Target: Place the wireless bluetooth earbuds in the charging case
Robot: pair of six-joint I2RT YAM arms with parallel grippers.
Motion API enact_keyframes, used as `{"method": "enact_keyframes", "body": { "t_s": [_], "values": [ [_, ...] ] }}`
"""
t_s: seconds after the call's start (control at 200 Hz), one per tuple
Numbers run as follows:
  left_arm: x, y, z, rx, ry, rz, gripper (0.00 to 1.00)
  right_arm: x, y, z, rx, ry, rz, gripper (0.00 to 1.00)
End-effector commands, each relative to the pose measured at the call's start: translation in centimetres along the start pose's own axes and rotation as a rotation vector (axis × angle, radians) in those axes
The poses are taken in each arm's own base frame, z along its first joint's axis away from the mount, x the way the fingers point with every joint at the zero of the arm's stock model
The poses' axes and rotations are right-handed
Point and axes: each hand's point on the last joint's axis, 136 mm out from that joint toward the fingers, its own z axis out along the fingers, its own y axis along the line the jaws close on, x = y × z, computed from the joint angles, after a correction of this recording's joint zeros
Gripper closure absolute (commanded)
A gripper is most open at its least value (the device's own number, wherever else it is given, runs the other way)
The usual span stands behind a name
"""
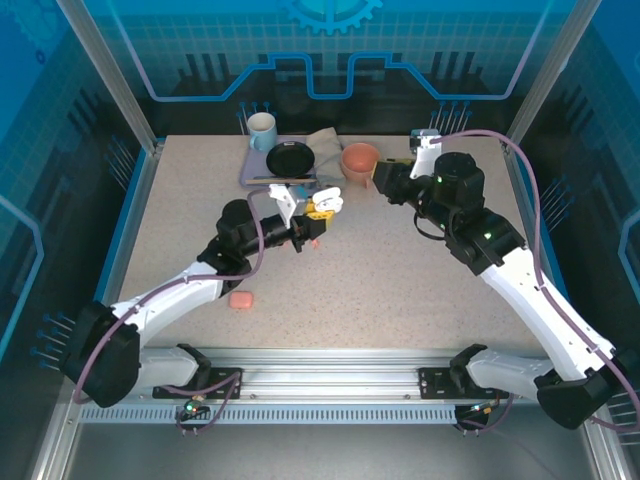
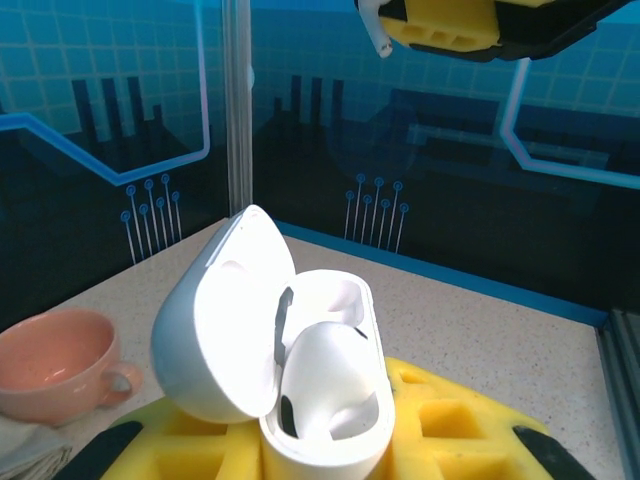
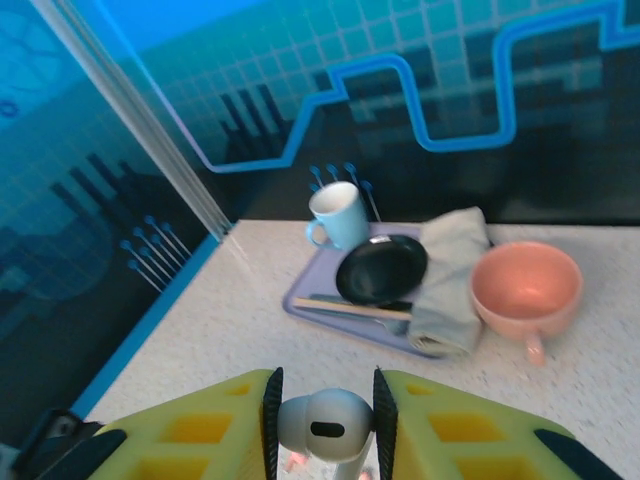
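My left gripper [image 1: 313, 218] [image 2: 325, 445] is shut on the white charging case [image 2: 320, 450] [image 1: 325, 205], held above the table with its lid [image 2: 215, 340] swung open. One white earbud [image 2: 325, 365] sits in the case's near socket. The far socket [image 2: 345, 298] looks empty. My right gripper [image 3: 325, 405] [image 1: 382, 172] is shut on another white earbud [image 3: 320, 425], pinched between its black pads. Seen from the left wrist, that gripper [image 2: 470, 25] hangs above and beyond the case with the earbud's stem [image 2: 378, 35] sticking out. Blurred salmon-pink bits [image 3: 298, 462] lie on the table under the held earbud.
At the back stands a lilac tray [image 1: 250, 172] with a blue mug [image 1: 262, 130], a black plate [image 1: 290, 158] and a grey cloth [image 1: 325, 142]. A salmon-pink cup [image 1: 360, 160] sits beside it. A small pink case [image 1: 240, 299] lies near the left arm.
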Motion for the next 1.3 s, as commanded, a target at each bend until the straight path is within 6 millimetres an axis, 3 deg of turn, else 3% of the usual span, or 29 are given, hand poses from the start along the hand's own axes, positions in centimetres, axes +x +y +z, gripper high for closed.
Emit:
{"method": "enact_keyframes", "body": {
  "t_s": [0.0, 0.31, 0.71, 1.296],
  "values": [
    [-2.1, -0.7, 1.0, 0.047, -0.040, 0.016, 1.00, -1.5, 2.4, -0.4, -0.095, -0.084, -0.054, 0.68],
    [-4.1, -0.9, 2.0, 0.073, -0.075, 0.015, 1.00, -0.5, 4.5, -0.5, -0.208, -0.098, -0.099, 0.68],
    [-4.4, -1.1, 2.5, 0.088, -0.069, 0.011, 1.00, 0.9, 5.6, 0.3, -0.258, -0.057, -0.084, 0.68],
    [-5.1, -1.3, 2.4, 0.089, -0.077, 0.020, 1.00, 3.3, 5.2, 2.1, -0.255, 0.017, -0.082, 0.69]
  ]
}}
